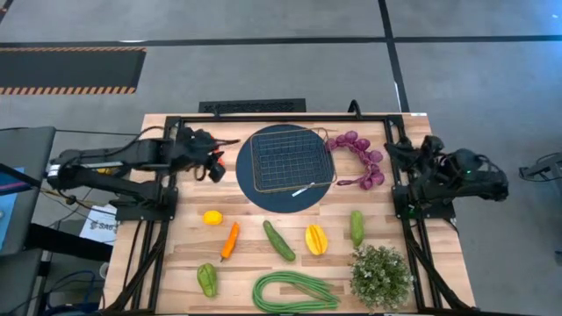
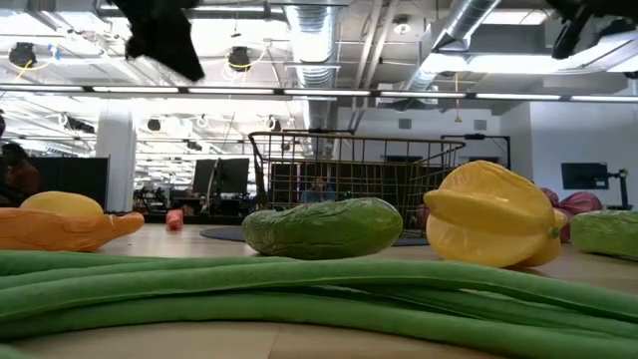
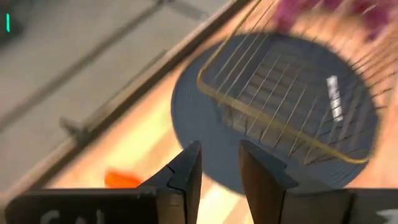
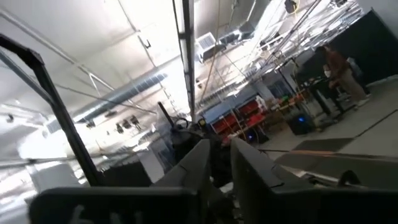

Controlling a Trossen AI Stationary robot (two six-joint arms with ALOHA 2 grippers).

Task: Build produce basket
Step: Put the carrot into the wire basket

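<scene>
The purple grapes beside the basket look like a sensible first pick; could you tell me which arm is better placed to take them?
The right. The right gripper sits at the table's right edge, close to the purple grapes; the left gripper is across the basket, beyond the blue plate.

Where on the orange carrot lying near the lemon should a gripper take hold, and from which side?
Grip the orange carrot across its thicker lower half, coming straight down from above. It lies flat on the table, slightly slanted and clear of the lemon, so the fingers should close across its narrow width. The left gripper is nearer.
</scene>
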